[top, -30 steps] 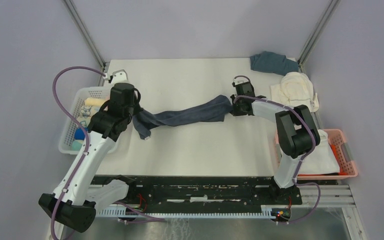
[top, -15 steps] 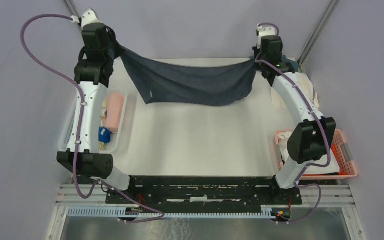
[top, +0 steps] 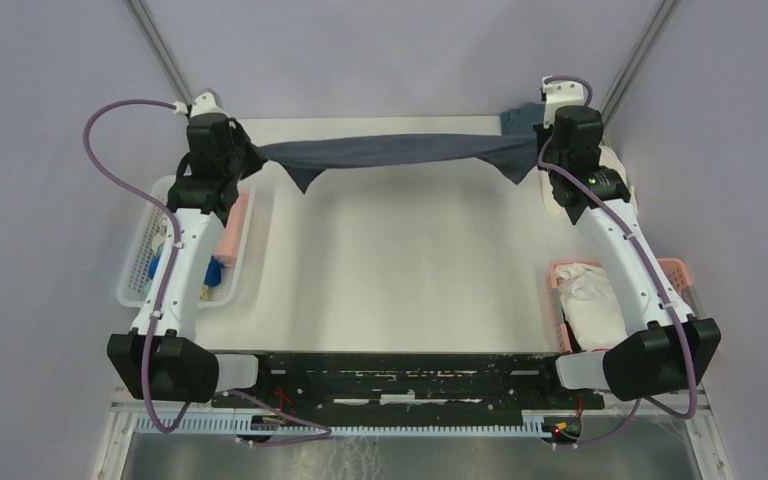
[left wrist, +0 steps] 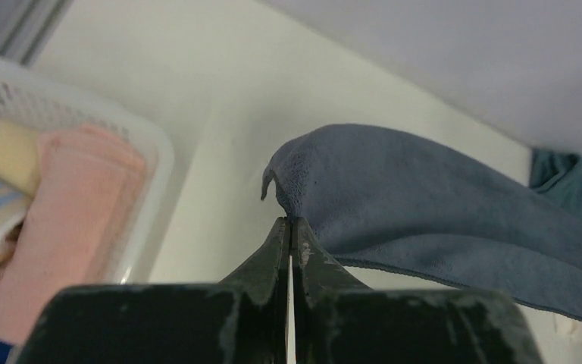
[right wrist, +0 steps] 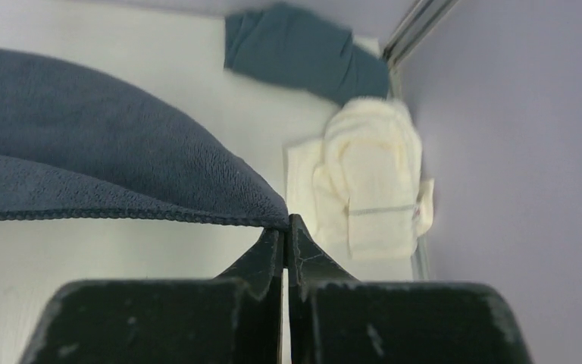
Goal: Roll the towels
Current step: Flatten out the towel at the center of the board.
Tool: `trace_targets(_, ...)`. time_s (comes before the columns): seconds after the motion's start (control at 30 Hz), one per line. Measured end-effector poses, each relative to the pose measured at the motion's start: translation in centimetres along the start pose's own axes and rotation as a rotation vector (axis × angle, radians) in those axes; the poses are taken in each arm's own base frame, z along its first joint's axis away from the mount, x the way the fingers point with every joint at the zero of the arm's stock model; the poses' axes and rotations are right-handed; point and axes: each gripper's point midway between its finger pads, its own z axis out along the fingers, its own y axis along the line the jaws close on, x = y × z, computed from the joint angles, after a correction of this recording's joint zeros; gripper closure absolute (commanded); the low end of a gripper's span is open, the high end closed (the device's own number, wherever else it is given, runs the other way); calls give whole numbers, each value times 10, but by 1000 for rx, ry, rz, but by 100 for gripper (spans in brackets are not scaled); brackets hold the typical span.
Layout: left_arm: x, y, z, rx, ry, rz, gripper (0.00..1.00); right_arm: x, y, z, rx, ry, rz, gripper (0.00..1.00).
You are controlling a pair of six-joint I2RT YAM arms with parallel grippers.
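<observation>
A slate blue towel (top: 400,150) hangs stretched in a band across the back of the table. My left gripper (top: 256,156) is shut on its left corner. My right gripper (top: 536,142) is shut on its right corner. In the left wrist view the fingertips (left wrist: 291,221) pinch a bunched corner of the towel (left wrist: 424,205). In the right wrist view the jaws (right wrist: 288,220) clamp the hemmed corner of the towel (right wrist: 83,152). A teal towel (right wrist: 303,49) and a folded cream towel (right wrist: 367,182) lie at the back right. A pink rolled towel (top: 235,222) lies in the white basket.
The white lattice basket (top: 132,288) stands at the left edge with rolled towels inside. A pink lattice basket (top: 682,292) at the right edge holds a white towel (top: 595,305). Frame posts rise at both back corners.
A second ago the towel sloped from the raised left gripper down to the right gripper at the table. Both arms lifted it high and spread it, and now hold it lower and pulled taut at the back.
</observation>
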Motion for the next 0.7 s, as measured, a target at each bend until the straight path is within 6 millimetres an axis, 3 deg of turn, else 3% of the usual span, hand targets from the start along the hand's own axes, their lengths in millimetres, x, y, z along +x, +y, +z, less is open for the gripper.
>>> trace_targets(0.1,44,21,2,-53,120,16,97,44,10,-7,-38,122,6,100)
trace_targets(0.17,55,28,-7,-81,163,24,97,57,12,-20,-55,171,25,100)
trace_targets(0.3,42,34,-43,-111,150,28,97,50,-2,-66,-56,156,99,100)
trace_targets(0.4,12,30,-77,-104,74,20,97,35,-15,-102,-57,107,152,100)
trace_targets(0.47,-3,27,-94,-92,23,13,97,29,-19,-113,-57,92,174,100)
trace_targets(0.57,-6,27,-98,-88,11,12,97,31,-18,-111,-48,114,191,100)
trace_targets(0.63,3,28,-85,-99,45,18,97,44,-12,-93,-35,180,183,100)
trace_targets(0.7,23,33,-58,-127,112,35,97,63,-1,-67,-23,266,164,99)
